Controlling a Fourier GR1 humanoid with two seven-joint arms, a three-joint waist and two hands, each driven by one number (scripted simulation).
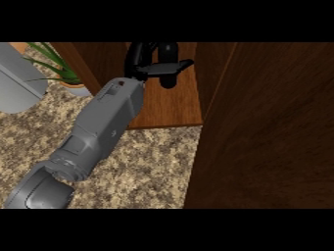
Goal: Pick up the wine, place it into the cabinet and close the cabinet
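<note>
Black hand (157, 61) at the top centre of the frame is curling round a dark wine bottle (169, 78), holding it inside the open brown wooden cabinet (173, 105), over its floor. One grey forearm (101, 127) is stretching up from the lower left across the speckled stone table (148, 166). Which arm it is, I can't say. At right, the dark wooden cabinet door (278, 137) is standing open. At upper left sits a potted green plant (62, 73).

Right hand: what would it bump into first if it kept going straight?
Probably the back of the cabinet, though depth is unclear. The right hand, curled round the wine, points deeper inside.
</note>
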